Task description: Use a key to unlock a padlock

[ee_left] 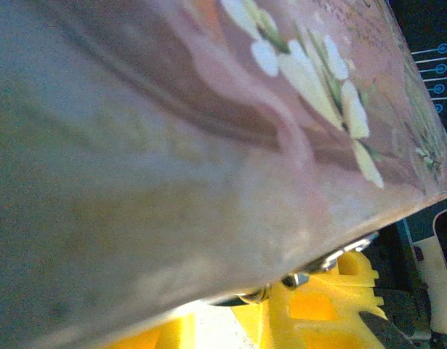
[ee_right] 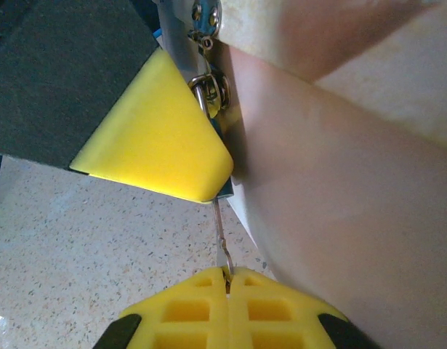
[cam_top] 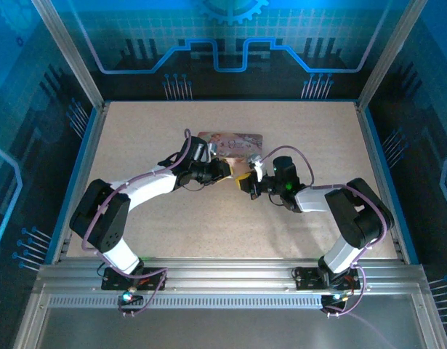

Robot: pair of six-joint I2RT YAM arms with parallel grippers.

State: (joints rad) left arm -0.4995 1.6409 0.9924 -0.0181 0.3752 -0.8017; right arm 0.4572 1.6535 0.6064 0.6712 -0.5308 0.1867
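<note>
Right wrist, key (ee_right: pixel 222 236) pinched by right end effector (ee_right: pixel 228 280), padlock (ee_right: pixel 206 91) mostly hidden

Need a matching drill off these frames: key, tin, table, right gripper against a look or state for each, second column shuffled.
Column 1
1. key
2. tin
3. table
4. right gripper

Column 2
A. pink, with white flowers
B. speckled beige
C. thin metal sliver, pinched at one end
D. yellow fingers, closed together

Pairs: 1-C, 2-A, 3-B, 4-D
</note>
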